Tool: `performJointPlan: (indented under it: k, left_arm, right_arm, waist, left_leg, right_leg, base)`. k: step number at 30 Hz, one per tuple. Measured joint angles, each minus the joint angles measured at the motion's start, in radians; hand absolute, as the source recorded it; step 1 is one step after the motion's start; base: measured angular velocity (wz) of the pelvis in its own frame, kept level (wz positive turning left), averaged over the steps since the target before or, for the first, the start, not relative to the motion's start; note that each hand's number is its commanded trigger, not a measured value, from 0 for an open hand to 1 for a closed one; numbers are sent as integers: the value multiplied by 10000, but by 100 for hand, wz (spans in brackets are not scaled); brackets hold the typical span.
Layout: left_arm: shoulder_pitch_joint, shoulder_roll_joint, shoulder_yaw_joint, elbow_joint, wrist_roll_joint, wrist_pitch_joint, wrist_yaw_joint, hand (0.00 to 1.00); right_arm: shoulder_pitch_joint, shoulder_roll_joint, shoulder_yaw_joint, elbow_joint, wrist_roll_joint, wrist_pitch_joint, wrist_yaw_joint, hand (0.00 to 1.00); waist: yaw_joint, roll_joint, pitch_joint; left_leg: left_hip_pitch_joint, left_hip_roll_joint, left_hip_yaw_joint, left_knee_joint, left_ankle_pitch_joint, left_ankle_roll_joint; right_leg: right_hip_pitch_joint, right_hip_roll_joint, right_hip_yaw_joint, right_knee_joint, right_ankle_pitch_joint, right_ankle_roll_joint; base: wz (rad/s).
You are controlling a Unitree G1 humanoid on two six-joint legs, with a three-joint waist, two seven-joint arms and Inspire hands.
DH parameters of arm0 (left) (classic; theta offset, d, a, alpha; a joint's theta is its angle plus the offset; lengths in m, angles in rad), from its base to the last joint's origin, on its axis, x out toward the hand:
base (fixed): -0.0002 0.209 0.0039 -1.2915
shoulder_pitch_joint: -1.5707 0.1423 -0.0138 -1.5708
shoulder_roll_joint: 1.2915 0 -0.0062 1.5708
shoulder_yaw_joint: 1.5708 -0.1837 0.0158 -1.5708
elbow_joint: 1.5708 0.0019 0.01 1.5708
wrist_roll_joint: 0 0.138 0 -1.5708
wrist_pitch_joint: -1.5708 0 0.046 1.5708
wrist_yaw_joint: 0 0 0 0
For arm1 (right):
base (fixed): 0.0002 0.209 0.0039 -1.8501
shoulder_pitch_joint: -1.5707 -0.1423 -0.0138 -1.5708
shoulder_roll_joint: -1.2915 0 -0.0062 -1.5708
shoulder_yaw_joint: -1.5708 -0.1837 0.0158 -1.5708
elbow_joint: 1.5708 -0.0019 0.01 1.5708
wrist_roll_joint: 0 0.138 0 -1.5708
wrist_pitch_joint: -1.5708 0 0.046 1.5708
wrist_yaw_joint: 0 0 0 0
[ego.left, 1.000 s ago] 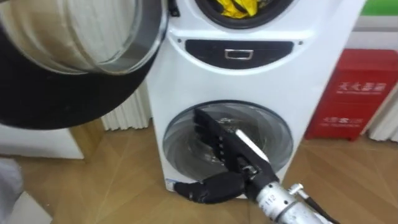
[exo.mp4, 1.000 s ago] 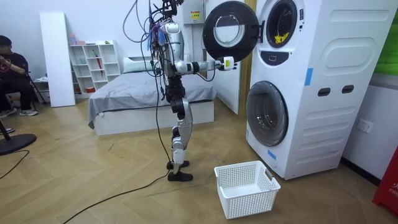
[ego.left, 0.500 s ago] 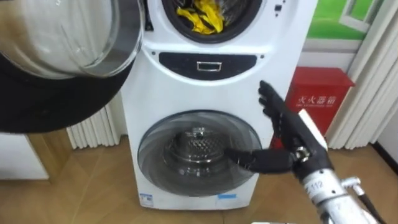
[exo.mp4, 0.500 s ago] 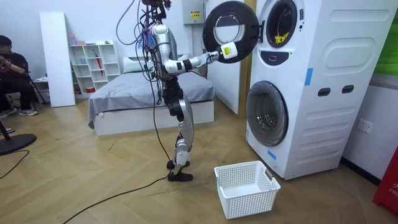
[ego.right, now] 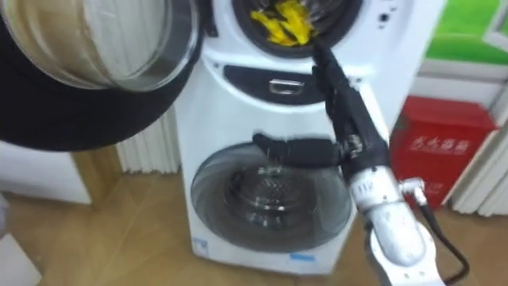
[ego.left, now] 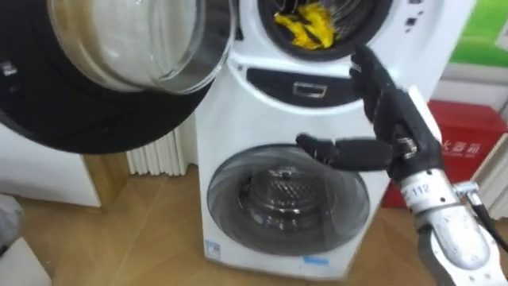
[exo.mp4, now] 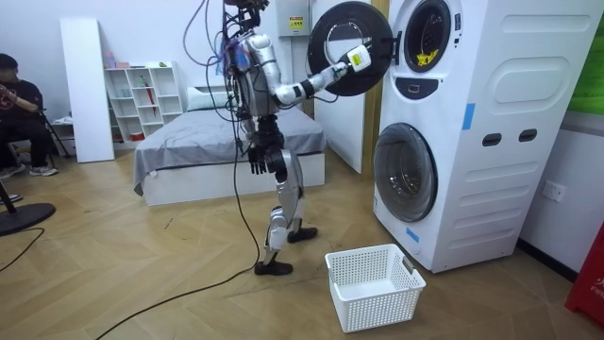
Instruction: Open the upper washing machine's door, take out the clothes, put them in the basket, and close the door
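step: pre-grasp | right hand [ego.left: 394, 119] is hovering empty, fingers straight and apart, short of clothes [ego.left: 305, 24] in top drum [ego.left: 353, 16] | next: lifting into drum, clamping on clothes

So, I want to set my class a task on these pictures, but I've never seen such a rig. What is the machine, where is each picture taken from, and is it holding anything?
It is a two-legged humanoid robot in front of two stacked washers. The room view comes from a camera standing a few metres off. The two eye views come from a stereo camera on the robot's head, so they show one scene. The upper door hangs open and yellow cloth lies inside. The lower door is shut. The right hand is raised just below that opening, fingers straight, holding nothing. The left hand hangs at its side. A white basket stands on the floor by the washers.
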Motion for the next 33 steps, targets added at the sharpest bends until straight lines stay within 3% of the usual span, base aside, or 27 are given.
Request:
performJointPlan:
  k: [2, 3, 4, 5, 6, 7, 8, 10, 11, 12, 13, 14, 15, 16, 17, 18, 19, 20, 21, 23, 25, 27, 28, 33]
  left_arm:
    - [-41, 10, 3, -6, 5, -14, -23, 0]
    - [-158, -18, -9, -11, 3, -29, -43, 0]
    - [-276, -24, 1, -2, -8, -76, -48, 0]
    - [-353, 6, 18, -1, -12, -96, -32, 0]
    - [-601, 125, 12, 21, -27, -128, -11, 0]
    - [-704, 185, 7, 22, -25, -129, 0, 0]
    - [-880, 320, -7, 18, -15, -139, 41, 0]
    - [-1155, 448, -6, -32, -16, -194, 186, 0]
    - [-1297, 518, -15, -72, -17, -198, 237, 0]
    - [-1390, 549, -55, -175, 0, -204, 369, 0]
    - [-1502, 539, -52, -191, -3, -217, 444, 0]
    - [-1542, 532, -53, -186, -3, -249, 446, 0]
    - [-1625, 534, -59, -164, -4, -323, 442, 0]
    - [-1666, 561, -59, -168, -9, -383, 442, 0]
    - [-1664, 563, -56, -167, -5, -434, 441, 0]
    - [-1647, 550, -57, -103, -6, -458, 439, 0]
    - [-1588, 526, -53, -42, 1, -455, 444, 0]
    - [-1524, 525, -52, -48, 3, -458, 448, 0]
    - [-1371, 528, -28, -83, 31, -476, 472, 0]
    - [-1076, 503, -8, -57, 48, -467, 484, 0]
    - [-734, 455, 64, 44, 83, -350, 482, 0]
    - [-471, 309, 75, 108, 84, -186, 425, 0]
    - [-519, 282, 78, 118, 87, -153, 369, 0]
    - [-656, 144, 228, -22, 101, -79, 306, 0]
  right_arm:
    - [80, 7, -206, -8, 34, 88, -9, 0]
    - [36, -32, -315, -38, 19, 95, -65, 0]
    - [2, -41, -384, -46, -56, 92, -117, 0]
    - [35, -35, -394, -43, -102, 96, -136, 0]
    - [49, -54, -387, -45, -188, 94, -166, 0]
    - [47, -83, -387, -49, -183, 87, -202, 0]
    - [42, -195, -388, -52, -172, 77, -285, 0]
    - [41, -253, -396, -51, -178, 48, -348, 0]
    - [47, -249, -390, -40, -222, 48, -394, 0]
    - [49, -232, -392, -43, -323, 46, -400, 0]
    - [46, -231, -391, -43, -368, 83, -373, 0]
    - [38, -229, -392, -45, -354, 115, -347, 0]
    - [31, -241, -397, -80, -359, 203, -302, 0]
    - [27, -244, -400, -90, -387, 216, -320, 0]
    - [25, -244, -400, -102, -424, 216, -341, 0]
    - [42, -235, -386, -108, -491, 214, -467, 0]
    - [41, -248, -384, -115, -566, 191, -634, 0]
    - [51, -252, -373, -118, -630, 183, -742, 0]
    - [44, -306, -376, -125, -668, 172, -903, 0]
    - [-26, -364, -374, -164, -654, 169, -1004, 0]
    - [-56, -380, -308, -275, -575, -8, -1053, 0]
    - [-67, -390, -181, -293, -544, -22, -1069, 0]
    - [-74, -391, -307, -302, -534, -17, -1100, 0]
    - [-246, -382, -600, -320, -373, 22, -1185, 0]
  waist:
    - [-95, -214, -103]
    - [-90, -219, -93]
    - [-86, -140, -21]
    - [-81, -139, -11]
    - [-114, -166, 28]
    - [-120, -173, 67]
    - [-101, -161, 110]
    - [-45, -99, 125]
    - [2, 7, 135]
    - [-11, 142, 149]
    - [72, 286, 140]
    - [130, 363, 141]
    - [99, 481, 145]
    - [44, 492, 140]
    - [11, 481, 134]
    - [-65, 466, 130]
    - [-78, 510, 134]
    - [-108, 522, 121]
    - [-139, 443, 31]
    - [-7, 568, -67]
    - [78, 666, -2]
    - [-16, 573, 80]
    - [-165, 536, 106]
    - [-28, 520, 117]
  left_leg:
    - [87, -458, 157, 220, -69, 301]
    - [106, -700, 296, 467, -384, 461]
    - [206, -862, 389, 743, -724, 591]
    - [340, -979, 431, 734, -848, 670]
    - [680, -1211, 570, 653, -1058, 802]
    - [834, -1312, 605, 651, -1165, 863]
    - [1120, -1426, 710, 605, -1430, 982]
    - [1547, -1512, 764, 481, -1736, 1118]
    - [1907, -1499, 727, 294, -1891, 1189]
    - [2176, -1462, 583, 142, -2018, 1242]
    - [2391, -1377, 285, 6, -2068, 1269]
    - [2484, -1282, 165, -54, -2095, 1264]
    - [2637, -1148, -123, -203, -2102, 1263]
    - [2736, -1080, -492, -318, -2103, 1261]
    - [2818, -1074, -585, -356, -2105, 1257]
    - [3045, -1106, -809, -359, -2112, 1244]
    - [3278, -1113, -832, -325, -2246, 1088]
    - [3421, -1114, -814, -313, -2326, 1044]
    - [3709, -1110, -629, -334, -2535, 938]
    - [3960, -872, -432, -372, -2613, 844]
    - [4061, -617, -377, -199, -2701, 655]
    - [3851, -404, -215, 235, -2833, 249]
    - [3784, -107, -212, -333, -2818, 204]
    - [3942, 1, 234, -863, -2751, 382]
  right_leg:
    - [220, -445, 44, -102, -176, 269]
    - [248, -765, 51, 179, -278, 466]
    - [184, -1015, 171, 774, -342, 581]
    - [127, -1161, 279, 1154, -358, 610]
    - [-40, -1476, 395, 2171, -306, 711]
    - [-177, -1611, 445, 2679, -213, 859]
    - [-481, -1804, 647, 3666, 136, 958]
    - [-946, -1901, 873, 4987, 1094, 910]
    - [-1273, -1876, 1038, 5685, 1946, 800]
    - [-1635, -1775, 1066, 6103, 1843, 729]
    - [-2191, -1433, 1041, 6127, 1145, 567]
    - [-2463, -1219, 1046, 5933, 849, 542]
    - [-3005, -760, 911, 5209, 517, 499]
    - [-3388, -294, 801, 3983, 509, 400]
    - [-3470, -104, 799, 3223, 584, 312]
    - [-3420, 244, 856, 1518, 1007, 124]
    - [-3284, 431, 924, 412, 1842, -173]
    - [-3197, 491, 923, 206, 2128, -298]
    - [-3011, 579, 1043, 249, 2638, -374]
    - [-2712, 882, 976, 63, 2603, -459]
    - [-2212, 1043, 966, -457, 2754, -614]
    - [-1821, 1066, 1230, -732, 2767, -621]
    - [-1860, 1138, 1376, -720, 2753, -598]
    - [-1925, 1345, 1334, -1057, 2985, -549]
  base:
    - [21]
    - [9]
    - [0]
    - [0]
    - [6]
    - [10]
    - [0]
    - [-10]
    - [-21]
    - [-34]
    - [-30]
    - [-21]
    - [0]
    - [6]
    - [24]
    - [38]
    - [49]
    - [59]
    - [48]
    - [10]
    - [-14]
    - [19]
    - [34]
    - [-14]
